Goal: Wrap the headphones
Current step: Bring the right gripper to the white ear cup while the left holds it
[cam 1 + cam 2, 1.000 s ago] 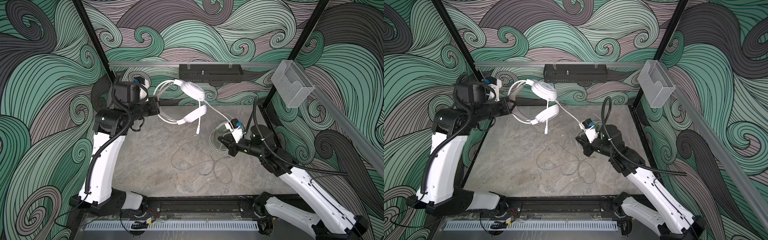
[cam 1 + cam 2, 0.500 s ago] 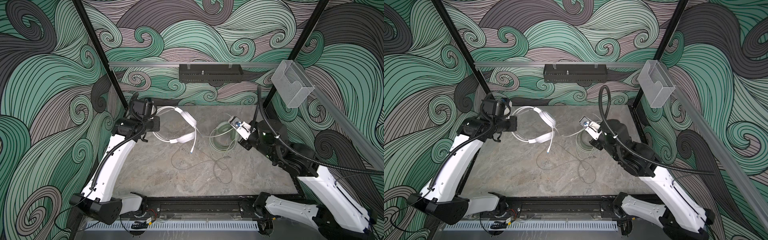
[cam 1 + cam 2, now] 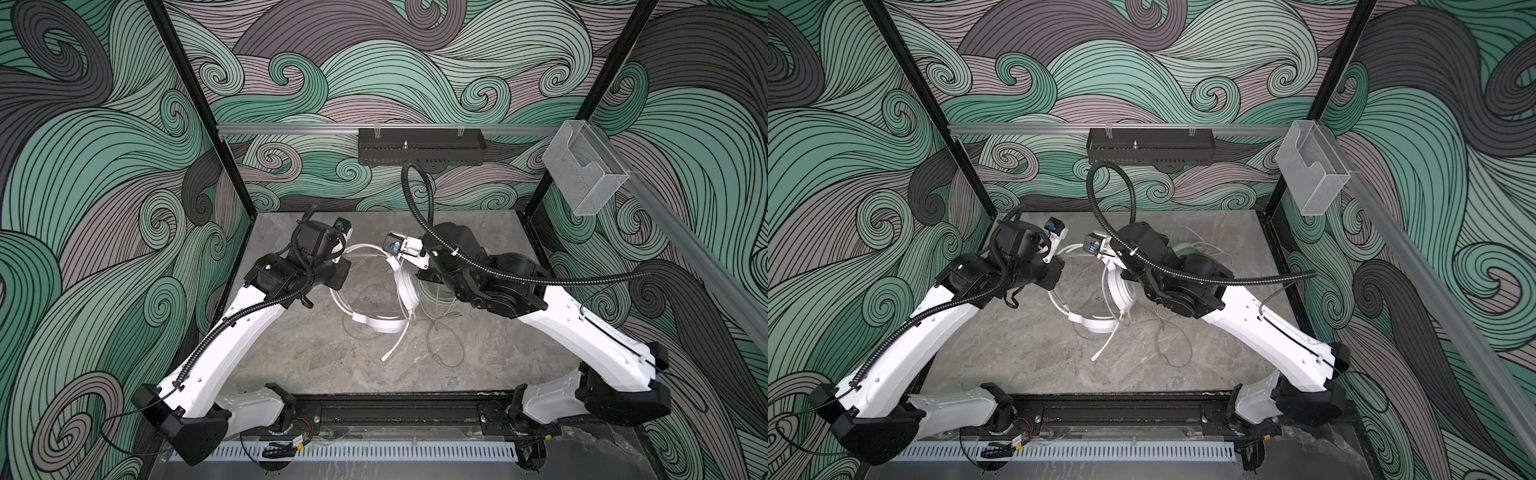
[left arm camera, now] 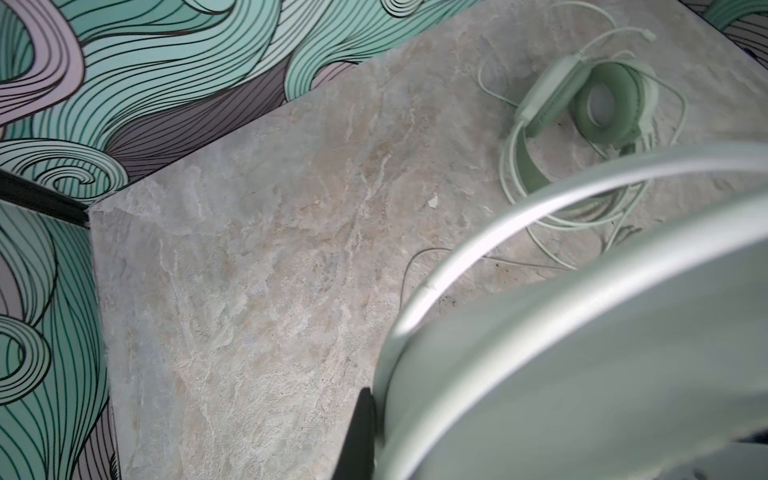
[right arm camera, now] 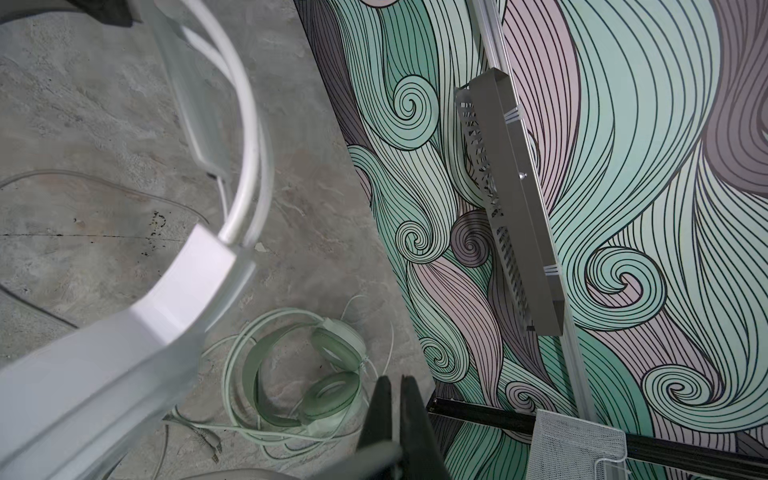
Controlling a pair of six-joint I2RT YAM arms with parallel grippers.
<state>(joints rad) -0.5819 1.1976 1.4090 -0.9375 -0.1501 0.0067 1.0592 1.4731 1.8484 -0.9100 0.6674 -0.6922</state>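
Observation:
The white headphones (image 3: 405, 286) hang in the air over the middle of the table, band arched, a thick white lead (image 3: 392, 343) trailing forward. My left gripper (image 3: 338, 276) is shut on them; in the left wrist view one black finger (image 4: 361, 432) presses against the big pale shell (image 4: 582, 353). My right gripper (image 5: 395, 399) has its jaws nearly touching, with a pale strand of the white headphones' cable pinched at their base. The mint green headphones (image 5: 307, 374) lie flat behind, cable looped round them, mostly under the right arm in a top view (image 3: 1187, 251).
Thin grey wire loops (image 3: 446, 345) sprawl on the table's front right. A black rack (image 3: 419, 151) hangs on the back rail and a pale wire-mesh box (image 3: 586, 174) on the right rail. Patterned walls close in the back and both sides.
The left arm has brought the white headphones lower from the back left, still in mid-air, to over the table's middle. The right arm has swung up and in towards them.

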